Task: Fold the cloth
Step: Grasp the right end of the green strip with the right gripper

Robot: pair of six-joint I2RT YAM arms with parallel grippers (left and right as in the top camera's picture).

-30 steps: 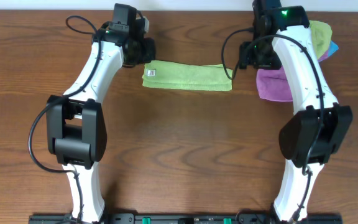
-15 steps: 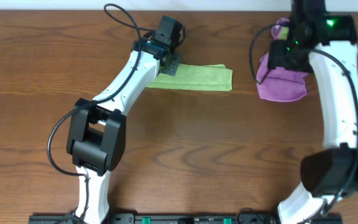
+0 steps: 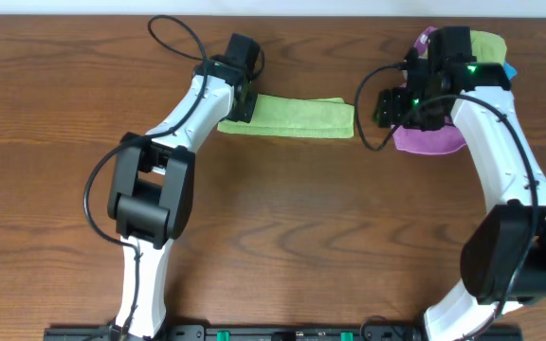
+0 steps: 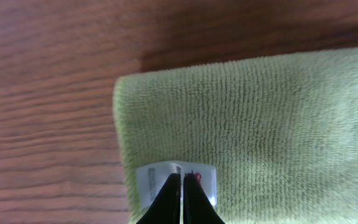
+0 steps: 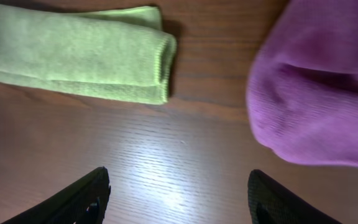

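Overhead, the cloth lies as a long folded lime strip in the upper middle of the wooden table. The left gripper is over its left end, and the right gripper sits between its right end and a purple cloth. Only the left wrist view shows the ribbed terry pile and the small white tag; there the left gripper's tips are pressed together, though whether they pinch it I cannot tell. Only the right wrist view shows the strip's rounded, layered end at upper left, the purple fuzzy bulge at upper right, and the right gripper's dark fingers spread wide over glossy wood
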